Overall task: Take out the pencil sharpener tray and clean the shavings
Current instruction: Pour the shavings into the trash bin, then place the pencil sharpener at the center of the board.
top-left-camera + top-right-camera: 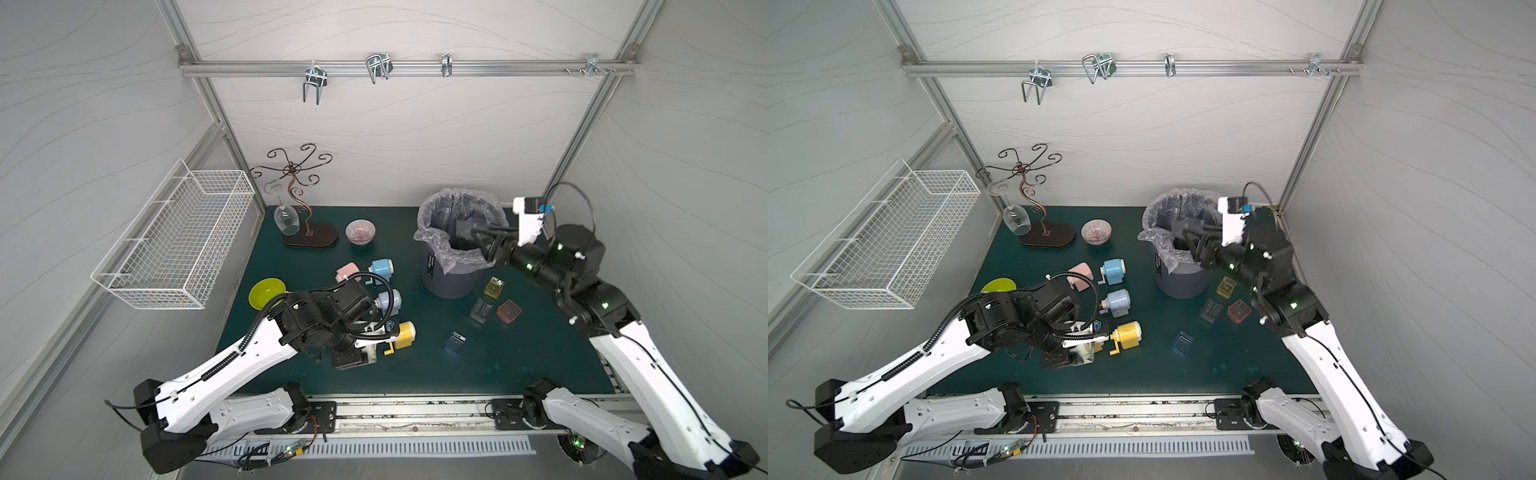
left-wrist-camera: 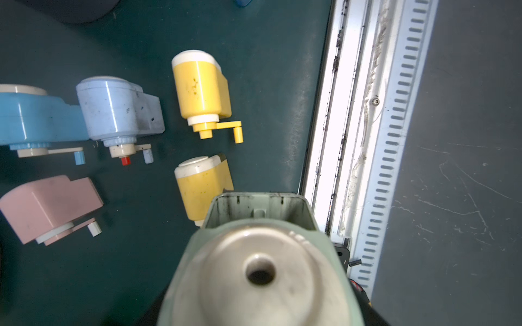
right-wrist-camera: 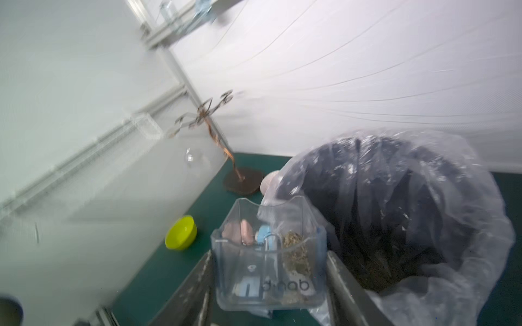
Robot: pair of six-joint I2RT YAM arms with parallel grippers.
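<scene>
Where the tray (image 3: 254,293) is: clear, clamped between the right gripper's (image 3: 269,254) fingers, held at the bin's (image 3: 480,225) rim.
Shavings (image 3: 296,254): a tan clump inside the tray, on its bin side.
Left gripper (image 1: 361,353): closed around the green sharpener (image 2: 260,268), whose slot is empty, near the table's front edge.
Mat (image 1: 498,374): yellow sharpeners (image 2: 200,87), blue sharpeners (image 2: 118,110) and a pink sharpener (image 2: 48,206) lie beside it.

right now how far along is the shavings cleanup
Done: the green sharpener shows an empty slot, and four loose trays lie by the bin. In hand: the right tool holds the clear tray at the bin's rim, shavings inside it. Left: tipping them in.
</scene>
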